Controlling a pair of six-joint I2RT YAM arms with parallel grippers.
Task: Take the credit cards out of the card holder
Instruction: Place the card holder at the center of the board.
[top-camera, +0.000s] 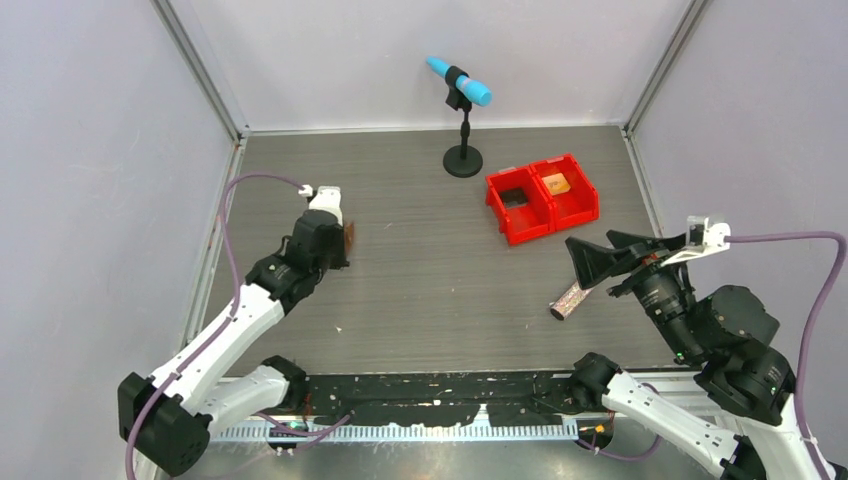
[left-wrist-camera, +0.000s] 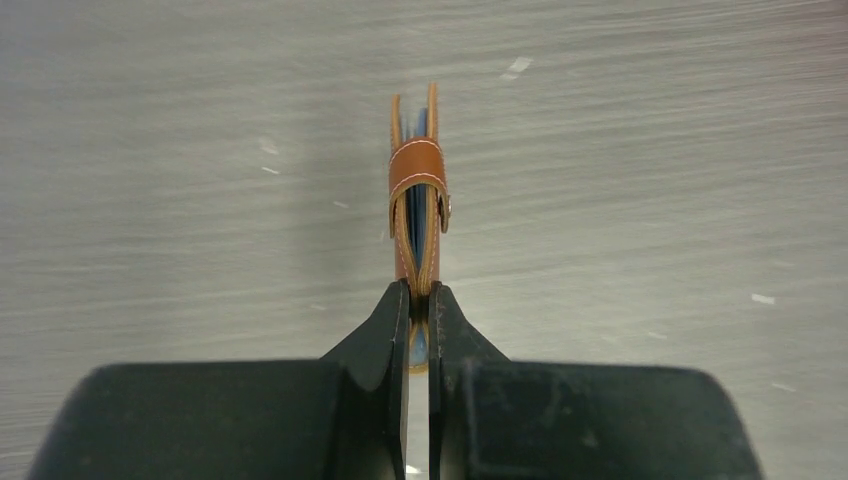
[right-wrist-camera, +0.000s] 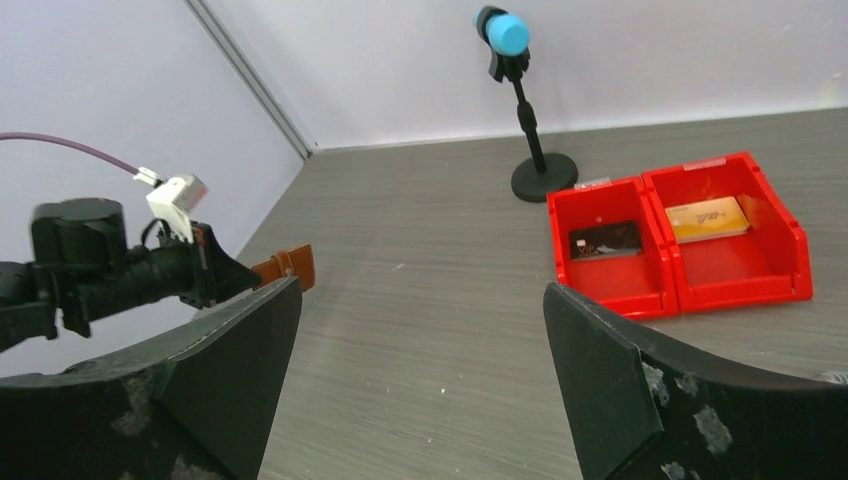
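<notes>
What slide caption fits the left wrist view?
Left end effector shut on the brown card holder, held edge-on with its strap across the edge, grey table behind.

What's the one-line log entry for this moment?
left gripper: shut on card holder | right gripper: open | dark card, gold card in red bins

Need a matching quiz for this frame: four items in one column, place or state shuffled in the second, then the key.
Column 1
1. card holder
2. dark card
3. tan card
4. right pincer

Column 2
A. open, holding nothing
B. in the red bin farther from the black stand
C. clamped in the shut left pincer
D. in the red bin nearer the black stand

Pairs: 1-C, 2-D, 3-B, 4-A
</notes>
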